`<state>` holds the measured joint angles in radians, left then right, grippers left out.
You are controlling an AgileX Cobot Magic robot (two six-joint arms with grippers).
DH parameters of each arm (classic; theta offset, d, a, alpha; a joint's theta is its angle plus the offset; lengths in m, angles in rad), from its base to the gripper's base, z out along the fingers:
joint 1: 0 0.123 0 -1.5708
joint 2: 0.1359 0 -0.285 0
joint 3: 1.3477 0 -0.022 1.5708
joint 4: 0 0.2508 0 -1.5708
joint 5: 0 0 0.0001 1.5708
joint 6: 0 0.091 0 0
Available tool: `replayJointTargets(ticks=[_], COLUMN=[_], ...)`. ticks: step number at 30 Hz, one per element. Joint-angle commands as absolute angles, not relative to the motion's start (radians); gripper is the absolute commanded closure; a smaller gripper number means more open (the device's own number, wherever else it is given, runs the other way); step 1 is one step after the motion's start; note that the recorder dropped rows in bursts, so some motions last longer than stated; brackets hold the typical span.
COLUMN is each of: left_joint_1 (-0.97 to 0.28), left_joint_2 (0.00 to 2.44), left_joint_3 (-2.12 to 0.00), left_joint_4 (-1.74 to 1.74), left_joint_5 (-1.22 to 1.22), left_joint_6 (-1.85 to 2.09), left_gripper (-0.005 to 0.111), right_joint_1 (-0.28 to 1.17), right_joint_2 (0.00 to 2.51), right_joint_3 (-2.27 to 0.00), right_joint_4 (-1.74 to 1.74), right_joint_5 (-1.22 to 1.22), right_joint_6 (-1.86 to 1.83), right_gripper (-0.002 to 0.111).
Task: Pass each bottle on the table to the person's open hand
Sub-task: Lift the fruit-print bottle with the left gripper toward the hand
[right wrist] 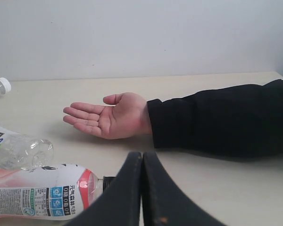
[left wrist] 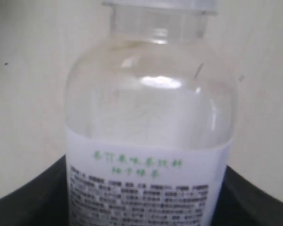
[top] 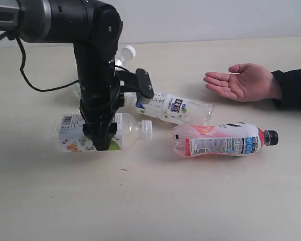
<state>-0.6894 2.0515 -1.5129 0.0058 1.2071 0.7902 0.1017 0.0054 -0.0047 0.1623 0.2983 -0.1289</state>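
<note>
Clamping the gripped bottle, white-capped and lying on its side at the front left of the table, across its labelled body with the left gripper, jaws pressed against both sides of it; not telling whether resting on the surface or raised just off it. Noting 3 more bottles on the table: the middle bottle just beyond, the pink-red bottle near it toward the right, the far bottle mostly hidden behind the arm. Noting the open hand resting palm-up at the far right, well apart from the gripped bottle. Holding the right gripper raised, jaws together on nothing
</note>
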Motion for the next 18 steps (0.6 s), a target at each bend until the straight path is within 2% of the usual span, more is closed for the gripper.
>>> replayJointTargets(ticks=[1, 12, 18], left_joint_1=[-0.711, -0.711, -0.711], left_joint_2=[1.972, 1.809, 1.791], left_joint_3=[-1.515, -1.52, -1.606], left_joint_4=[-0.008, -0.216, -0.687], left_joint_5=[1.221, 1.194, 1.166], left_joint_6=[0.699, 0.354, 0.354], left_gripper=[0.107, 0.107, 0.107], right_joint_1=[0.094, 0.094, 0.094], right_joint_2=[0.0, 0.0, 0.0], right_joint_3=[0.0, 0.0, 0.0], right_joint_4=[0.16, 0.16, 0.16], right_joint_5=[0.29, 0.29, 0.29], right_joint_6=[-0.13, -0.13, -0.128], right_gripper=[0.108, 0.108, 0.108])
